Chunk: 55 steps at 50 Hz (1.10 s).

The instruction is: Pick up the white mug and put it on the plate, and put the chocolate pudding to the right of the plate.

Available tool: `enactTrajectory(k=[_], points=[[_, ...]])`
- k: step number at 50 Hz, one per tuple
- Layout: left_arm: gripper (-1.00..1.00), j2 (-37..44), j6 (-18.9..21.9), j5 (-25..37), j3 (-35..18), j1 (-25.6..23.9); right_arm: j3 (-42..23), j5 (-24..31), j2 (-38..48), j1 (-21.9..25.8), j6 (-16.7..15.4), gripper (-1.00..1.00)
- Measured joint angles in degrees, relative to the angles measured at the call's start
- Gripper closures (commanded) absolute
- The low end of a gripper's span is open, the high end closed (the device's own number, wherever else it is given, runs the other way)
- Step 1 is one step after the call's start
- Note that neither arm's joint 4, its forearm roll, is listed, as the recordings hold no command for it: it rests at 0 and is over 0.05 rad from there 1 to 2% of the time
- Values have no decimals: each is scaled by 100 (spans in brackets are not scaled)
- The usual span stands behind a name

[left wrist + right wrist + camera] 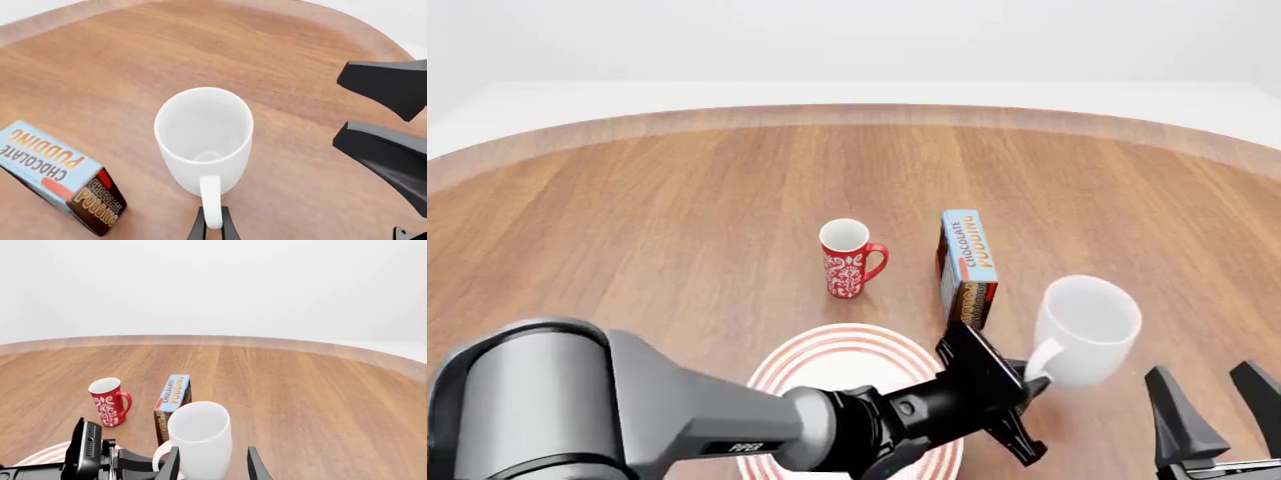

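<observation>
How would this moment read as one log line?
left tool: shut on white mug handle, lifted | right tool: open, idle | plate: bare | chocolate pudding: untouched

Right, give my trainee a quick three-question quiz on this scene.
1. True or false: the white mug sits on the plate.
2. The left arm's jaws grip the white mug by its: A rim, B handle, C base.
3. Which mug stands upright on the table?
Key: 1 false, it is held beside the plate; 2 B; 3 the red mug.
</observation>
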Motion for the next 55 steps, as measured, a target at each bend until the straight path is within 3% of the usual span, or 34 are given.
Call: enactTrajectory(k=[31, 55], points=[[100, -1741, 311, -298, 1629, -97, 1, -6, 0, -4, -33, -100], [100, -3051, 652, -62, 2464, 96, 1, -12, 0, 4, -49, -100]])
